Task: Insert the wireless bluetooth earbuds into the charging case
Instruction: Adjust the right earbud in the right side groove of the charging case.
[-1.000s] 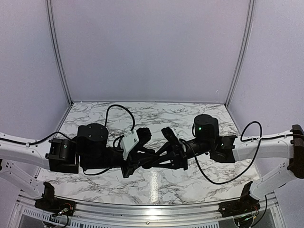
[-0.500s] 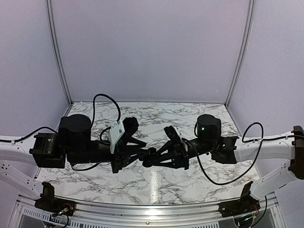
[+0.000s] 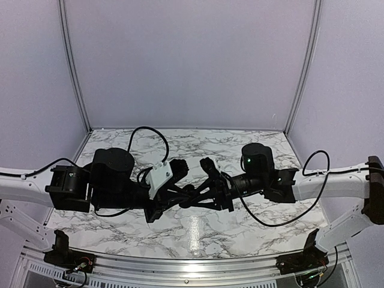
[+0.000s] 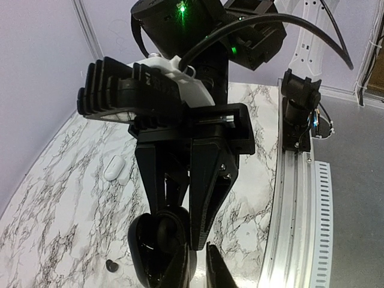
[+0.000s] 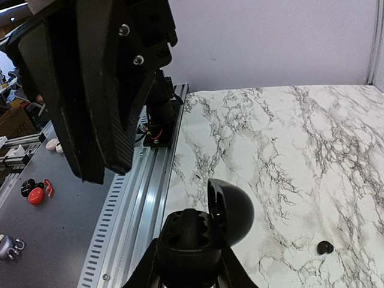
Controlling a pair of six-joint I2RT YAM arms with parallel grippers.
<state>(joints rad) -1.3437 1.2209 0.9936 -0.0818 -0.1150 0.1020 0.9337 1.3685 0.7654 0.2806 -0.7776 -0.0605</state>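
The left arm reached in from the left over the marble table. Its left gripper hung above the middle of the table, pointing right. I could not tell whether that claw was clenched or released, or whether it had anything in it.

Tip to tip with it was the right gripper, which came in from the right. Its claw was clenched on the charging case and held it in the air just beside the left fingers. The case was open, with its lid standing up on the far side.

One earbud lay loose on the marble below, a little to the far side of the case and touching nothing. I could not make out the other one. Farther right sat a small white object.
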